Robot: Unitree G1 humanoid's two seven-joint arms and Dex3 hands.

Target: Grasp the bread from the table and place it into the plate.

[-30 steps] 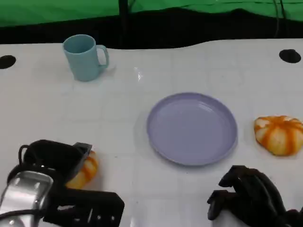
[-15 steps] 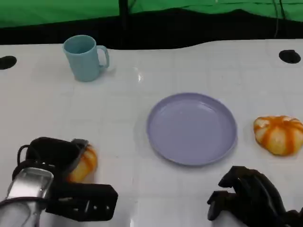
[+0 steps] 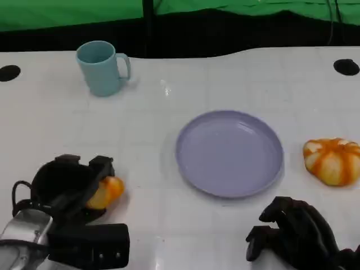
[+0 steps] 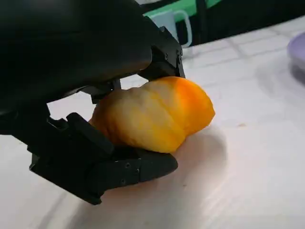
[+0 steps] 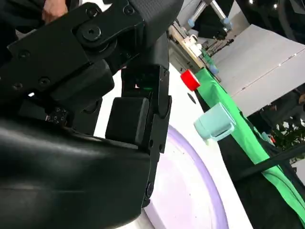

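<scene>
Left hand (image 3: pixel 67 188) holds the bread (image 3: pixel 106 192): fingers (image 4: pixel 119 169) under and over the roll, which still rests on the table (image 3: pixel 169 135), well left of the plate (image 3: pixel 229 153). Roll's free orange end points toward the plate, so the carry likely runs straight right. Right hand (image 3: pixel 292 233) sits near the plate's front-right rim, fingers curled, holding nothing. Second bread (image 3: pixel 333 161) lies right of plate. Cup (image 3: pixel 101 67) is far-left of plate.

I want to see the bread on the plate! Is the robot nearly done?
Not yet. The left hand already grips one bread at the table's left. Carrying it to the purple plate, which holds nothing yet, is left. A second bread sits untouched at the right.
</scene>
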